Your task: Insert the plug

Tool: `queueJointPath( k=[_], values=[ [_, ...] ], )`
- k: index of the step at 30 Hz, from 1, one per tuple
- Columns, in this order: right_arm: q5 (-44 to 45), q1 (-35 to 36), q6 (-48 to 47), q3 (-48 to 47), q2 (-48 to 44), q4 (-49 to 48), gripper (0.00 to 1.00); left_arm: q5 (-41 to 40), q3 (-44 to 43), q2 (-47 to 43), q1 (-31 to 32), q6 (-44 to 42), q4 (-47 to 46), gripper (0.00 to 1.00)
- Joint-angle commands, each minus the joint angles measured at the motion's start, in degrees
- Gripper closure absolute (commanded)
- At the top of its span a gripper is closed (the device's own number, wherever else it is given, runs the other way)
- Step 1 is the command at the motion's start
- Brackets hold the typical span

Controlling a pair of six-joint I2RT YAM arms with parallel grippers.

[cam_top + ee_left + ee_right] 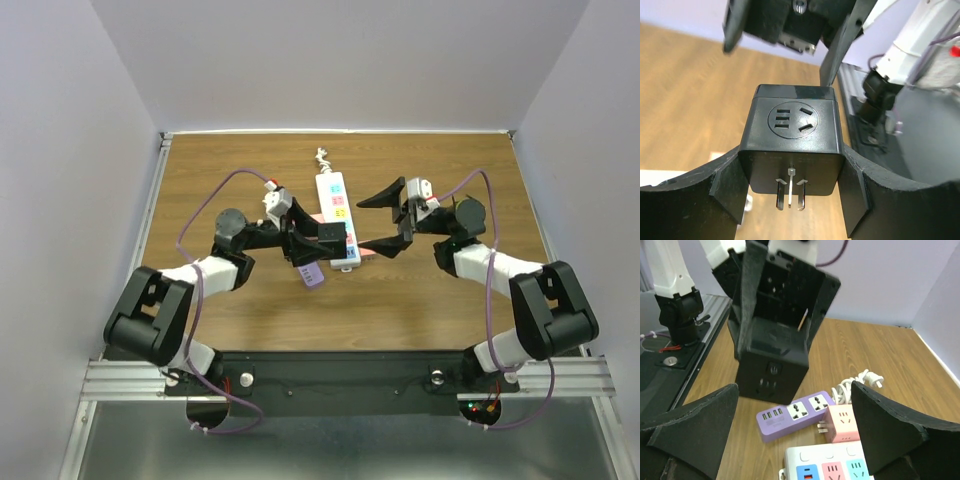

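Pale walls (pixel 340 60) enclose a wooden surface (pixel 440 310). The left gripper (pixel 300 240) has its jaws clamped on the black plug (pixel 790 150), raised beside the white power strip (pixel 333 205). The right gripper (pixel 385 222) has its jaws spread apart.

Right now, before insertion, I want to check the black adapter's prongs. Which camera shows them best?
Left wrist: the black adapter, clamped in the left gripper, points its prongs toward the lens. Top external shows it only as a small dark block. Right wrist shows another face, with the prongs hidden.
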State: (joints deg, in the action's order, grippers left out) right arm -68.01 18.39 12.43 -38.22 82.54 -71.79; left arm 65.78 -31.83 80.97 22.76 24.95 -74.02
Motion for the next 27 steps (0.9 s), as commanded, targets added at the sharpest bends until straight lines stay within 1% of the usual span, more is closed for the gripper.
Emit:
queueJointPath(
  k=[1,3,5,10,12,14,15,18,21,22,23,26,27],
  values=[
    [-0.6,0.0,4.0,-2.9,2.2,-6.1,0.02,3.8,-3.1,4.4,-0.1,10.0,-42.7,1.00],
    [-0.5,0.2,4.8,-3.0,2.6,-6.6,0.02,3.6,-4.3,6.6,-0.1,12.3,-45.4,1.00],
    [0.0,0.3,5.6,-3.1,3.0,-6.7,0.02,3.0,-4.9,7.0,-0.1,12.3,-45.3,1.00],
    [0.9,0.4,7.1,-2.9,3.6,-6.8,0.02,2.1,-5.2,6.0,-0.1,12.3,-45.2,1.00],
    [1.9,0.4,9.0,-3.1,4.1,-6.8,0.02,1.6,-5.2,5.1,-0.1,11.5,-44.5,1.00],
    [2.5,0.5,10.6,-3.6,5.1,-7.1,0.02,0.8,-5.1,4.4,-0.1,10.5,-42.6,1.00],
    [4.2,0.5,12.2,-3.8,5.3,-7.3,0.02,0.6,-5.2,3.7,0.0,9.0,-40.7,1.00],
    [5.4,0.5,13.9,-4.7,6.5,-7.4,0.02,-0.2,-5.2,1.7,0.3,5.2,-37.4,1.00],
    [5.3,0.5,16.0,-5.9,8.2,-7.8,0.02,-2.3,-5.0,-1.5,1.3,-0.7,-28.7,1.00],
    [5.0,0.5,16.3,-6.2,8.4,-8.1,0.02,-2.9,-5.2,-2.1,1.7,-4.6,-23.6,1.00],
    [4.9,0.5,16.7,-6.3,8.9,-8.4,0.02,-3.6,-5.3,-2.8,1.9,-6.0,-21.5,1.00],
    [4.1,0.7,18.5,-6.6,9.4,-10.0,0.02,-3.6,-6.0,-3.7,2.3,-6.8,-19.6,1.00],
    [3.2,0.9,20.1,-6.6,9.8,-12.0,0.02,-3.8,-6.2,-3.7,2.3,-6.8,-19.5,1.00]
  ],
)
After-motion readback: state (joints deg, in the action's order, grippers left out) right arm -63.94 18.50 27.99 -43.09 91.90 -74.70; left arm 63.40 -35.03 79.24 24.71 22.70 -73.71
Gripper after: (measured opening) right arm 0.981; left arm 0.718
